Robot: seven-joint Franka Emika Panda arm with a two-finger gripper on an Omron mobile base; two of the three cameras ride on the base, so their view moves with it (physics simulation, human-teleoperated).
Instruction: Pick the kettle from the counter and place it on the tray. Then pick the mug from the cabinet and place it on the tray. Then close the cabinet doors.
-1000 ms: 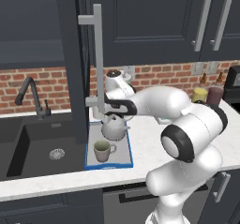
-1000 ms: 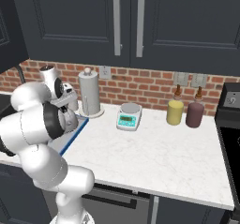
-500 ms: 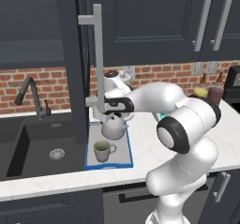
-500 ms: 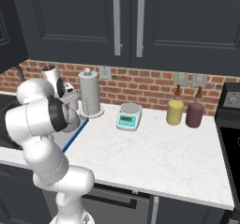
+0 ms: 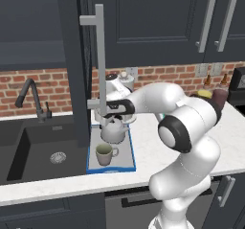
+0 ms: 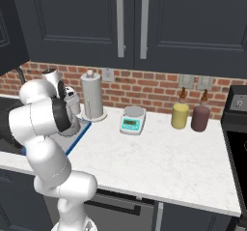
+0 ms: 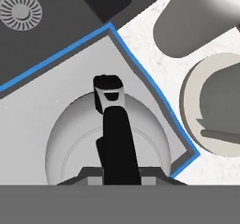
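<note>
Squat silver kettle point(image 5: 114, 131) and beige mug point(image 5: 104, 154) stand upright on the blue-rimmed grey tray point(image 5: 125, 164), centre-left on the white worktop point(image 5: 57, 184); dark cabinet door point(image 5: 80, 55) stands open above.

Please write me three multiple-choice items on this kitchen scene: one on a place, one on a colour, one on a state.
1. Where does the mug stand?
A. in the sink
B. on the tray, in front of the kettle
C. on the cabinet shelf

2. What colour is the tray's rim?
A. blue
B. red
C. yellow

3. How does the cabinet door over the tray stand?
A. shut flush
B. taken off
C. swung open toward the camera

Answers: 1 B, the mug sits on the grey tray nearer the camera than the kettle. 2 A, a thin blue line edges it. 3 C, the door is seen edge-on, its bar handle sticking out.
</note>
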